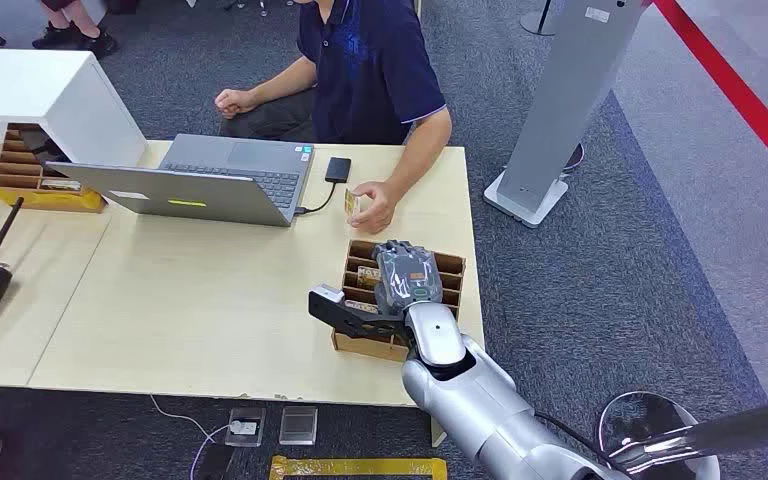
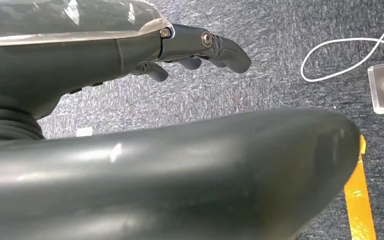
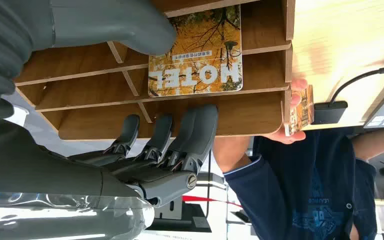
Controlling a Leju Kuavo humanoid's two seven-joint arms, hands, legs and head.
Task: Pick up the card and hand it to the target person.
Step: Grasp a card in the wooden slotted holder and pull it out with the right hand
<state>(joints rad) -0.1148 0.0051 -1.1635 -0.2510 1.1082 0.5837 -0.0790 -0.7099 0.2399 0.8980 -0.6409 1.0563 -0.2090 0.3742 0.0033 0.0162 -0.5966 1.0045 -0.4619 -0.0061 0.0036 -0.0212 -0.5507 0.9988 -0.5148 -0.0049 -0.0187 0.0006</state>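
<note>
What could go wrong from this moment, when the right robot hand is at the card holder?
1. The right robot hand has its thumb by the HOTEL card and its fingers along the holder's outer wall; it may slip.
2. The wooden holder sits near the table edge and might be pushed.
3. The person's hand is close.

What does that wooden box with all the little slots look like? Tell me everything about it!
The box looks like thin brown wood, cut into rows of open slots by slim dividers. It sits flat near the table's right edge, in front of the seated person. Cards lie in some slots; one card is yellow-orange with trees and reads HOTEL. The right hand reaches over the box, its thumb by that card and its fingers along the box's outer wall. The person's hand, just beyond it, holds another card.
</note>
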